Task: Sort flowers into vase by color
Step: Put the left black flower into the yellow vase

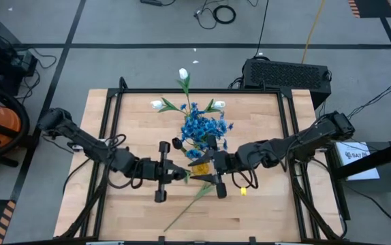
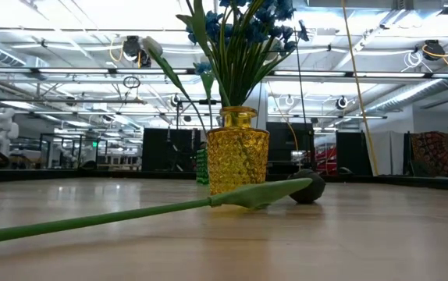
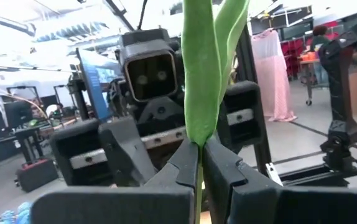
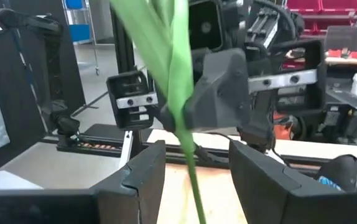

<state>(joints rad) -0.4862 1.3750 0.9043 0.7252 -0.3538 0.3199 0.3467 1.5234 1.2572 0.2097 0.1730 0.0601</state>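
Observation:
A yellow glass vase (image 1: 199, 162) (image 2: 238, 152) stands mid-table and holds blue flowers (image 1: 202, 126); white tulips (image 1: 183, 73) stand in a green vase behind it. My left gripper (image 1: 185, 175) (image 3: 200, 149) is shut on a green leafy stem (image 3: 200, 74), in front of the vase. My right gripper (image 1: 206, 177) (image 4: 197, 155) faces it, open. Its fingers stand on either side of the stem's lower part (image 4: 194, 180) without touching. A long green stem (image 2: 130, 212) (image 1: 182, 209) with a dark bud (image 2: 308, 187) lies flat on the table. I cannot tell whether it is the held stem. My left gripper pinches the thin stem just below the base of its leaf (image 3: 198, 163) between its two fingers. The fingers come level from the table's left and lie across the stem. The stem stands about upright, its leaf (image 3: 203, 62) rising above the fingers. The hold also shows in the right wrist view (image 4: 177, 124).
The wooden table (image 1: 263, 204) has a dark frame rail around it. Bare wood lies to the left and right of the vase and along the near edge. A black box (image 1: 287, 71) sits beyond the far edge.

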